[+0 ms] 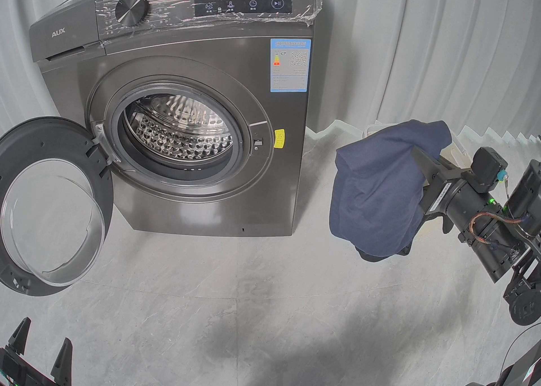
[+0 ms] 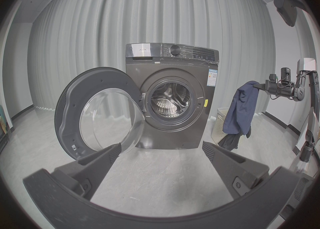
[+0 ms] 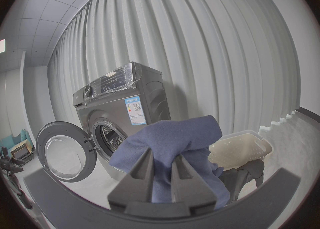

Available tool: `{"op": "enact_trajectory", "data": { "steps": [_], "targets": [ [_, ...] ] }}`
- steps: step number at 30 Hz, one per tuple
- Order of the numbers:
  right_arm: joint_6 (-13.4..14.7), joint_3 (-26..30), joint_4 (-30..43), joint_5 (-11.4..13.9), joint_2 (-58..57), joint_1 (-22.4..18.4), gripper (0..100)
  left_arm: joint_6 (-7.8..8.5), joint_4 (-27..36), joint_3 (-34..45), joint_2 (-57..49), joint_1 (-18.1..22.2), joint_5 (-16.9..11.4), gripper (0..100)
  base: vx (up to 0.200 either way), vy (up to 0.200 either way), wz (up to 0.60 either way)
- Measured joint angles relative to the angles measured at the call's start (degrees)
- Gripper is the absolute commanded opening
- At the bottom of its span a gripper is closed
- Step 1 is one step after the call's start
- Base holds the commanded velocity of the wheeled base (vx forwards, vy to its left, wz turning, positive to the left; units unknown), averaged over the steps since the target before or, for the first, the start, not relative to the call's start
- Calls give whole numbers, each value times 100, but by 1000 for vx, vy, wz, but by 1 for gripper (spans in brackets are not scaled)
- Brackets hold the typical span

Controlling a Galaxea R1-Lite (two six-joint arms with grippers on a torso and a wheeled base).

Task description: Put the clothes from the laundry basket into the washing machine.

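– Right gripper [image 3: 162, 160]: how far open?
– Barely. Its two fingers [image 3: 143, 173] are pressed together on a fold of the blue garment [image 1: 377, 195], with cloth showing in the narrow slit between them.
– How does the garment sit in that grip?
– It is bunched over the fingertips and drapes down below the gripper, clear of the floor. Its lower end hangs right by a dark garment [image 3: 248, 173]; whether the two touch I cannot tell.
– Where is the dark one?
– Slung over the rim of the basket [image 3: 240, 147]. The basket stands on the floor below and just beyond the gripper, close to the curtain [image 1: 428, 38].
– And the washer [image 1: 186, 38], from that hand?
– Off to its left and well apart, with open floor between. The door [image 1: 51, 139] is swung wide on the side of the washer away from the gripper. The metal drum [image 1: 180, 122] shows through the round opening.
– The other hand?
– Left gripper [image 1: 45, 333] sits low, fingers spread wide, gripping and touching nothing. The washer is ahead of it, and the open door is the part nearest to it. The held garment is far off to its right.
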Motion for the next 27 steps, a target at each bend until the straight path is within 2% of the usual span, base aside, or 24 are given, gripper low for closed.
{"op": "enact_trajectory", "data": {
  "steps": [18, 27],
  "targets": [
    [79, 10, 20, 35, 60, 62, 0, 0, 4, 0, 0, 0, 0, 100, 0, 200, 0],
    [82, 83, 6, 68, 84, 88, 0, 0, -2, 0, 0, -2, 0, 100, 0, 0, 0]
  ]
}}
